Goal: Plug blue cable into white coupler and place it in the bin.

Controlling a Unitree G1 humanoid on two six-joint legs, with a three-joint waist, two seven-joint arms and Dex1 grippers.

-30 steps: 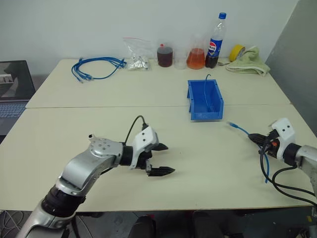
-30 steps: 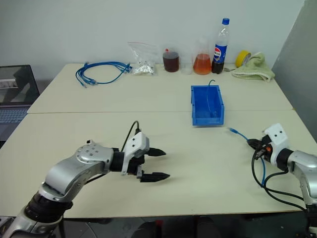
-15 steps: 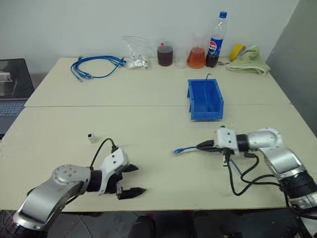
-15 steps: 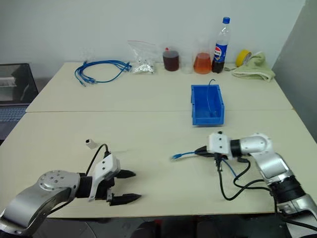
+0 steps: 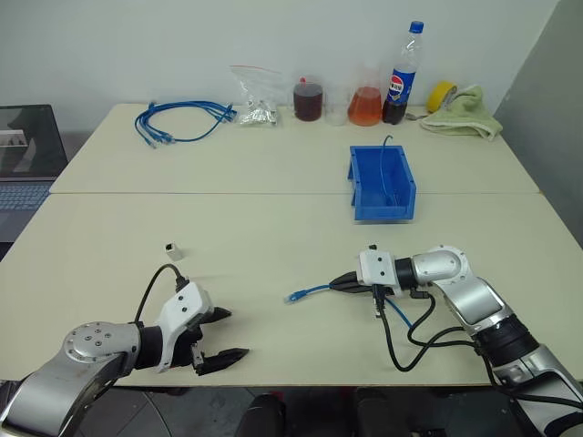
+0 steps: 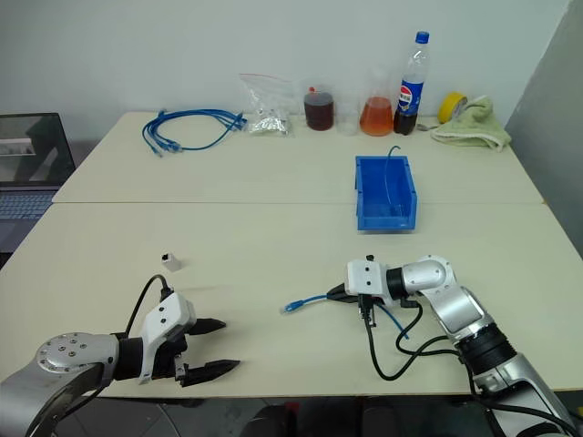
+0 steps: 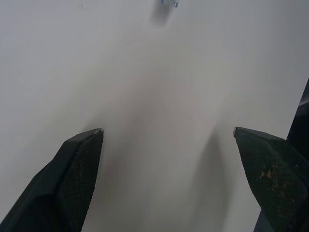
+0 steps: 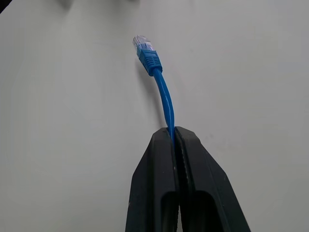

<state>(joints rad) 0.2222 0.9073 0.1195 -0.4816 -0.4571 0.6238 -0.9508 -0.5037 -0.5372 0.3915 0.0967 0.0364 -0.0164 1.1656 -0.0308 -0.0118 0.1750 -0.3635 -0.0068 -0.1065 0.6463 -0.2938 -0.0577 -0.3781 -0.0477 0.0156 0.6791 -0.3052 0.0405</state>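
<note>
1. Pinching the blue cable (image 5: 314,291) a little way behind its plug, the right gripper (image 5: 342,283) has its two black fingers pressed together on it near the front middle of the table (image 5: 273,228); the clear plug points towards the robot's left, just above the tabletop.
2. The rest of that cable hangs behind the right gripper, beside the arm's own black wires.
3. The left gripper (image 5: 222,337) sits low over the near left edge of the table with its fingers (image 7: 77,169) spread wide and nothing between them.
4. The white coupler (image 5: 170,248) lies alone on the bare tabletop, beyond the left gripper and well apart from the cable's plug; nothing lies between them.
5. The bin (image 5: 383,182) stands farther back, right of centre, with a thin blue wire inside it.
6. Along the far edge lie a coiled bundle of blue cables (image 5: 178,121), a clear bag of small parts (image 5: 255,98), two jars of dark and orange liquid (image 5: 308,100), a cola bottle (image 5: 398,77), a roll of yellow tape (image 5: 440,95) and a green cloth (image 5: 463,114).
7. A laptop (image 5: 27,150) stands off the table's left side.
</note>
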